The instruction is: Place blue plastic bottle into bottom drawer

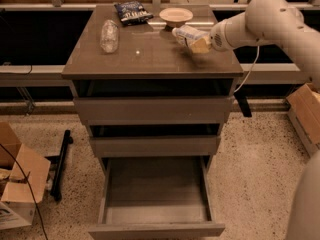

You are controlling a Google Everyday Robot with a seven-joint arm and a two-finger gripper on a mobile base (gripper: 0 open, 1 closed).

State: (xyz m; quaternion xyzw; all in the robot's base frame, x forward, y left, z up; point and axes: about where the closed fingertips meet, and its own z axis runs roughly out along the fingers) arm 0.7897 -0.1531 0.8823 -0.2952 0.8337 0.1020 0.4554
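The claw [200, 45] sits over the back right part of the surface [150, 59]. It looks closed on the thick end of the blue plastic bottle [186, 32], though the grip itself is partly hidden. The bottle's long axis runs from the claw toward the upper left, with its cap end pointing at the bowl [175, 16] just beyond. Further left lie 1 unlabelled clear bottle [109, 35] and a dark snack bag [132, 11]. The bottom drawer [155, 230], lowest of 3, stands pulled out, well below and to the front-left of the claw. In my judgement the carry must clear the surface's front edge, then descend.
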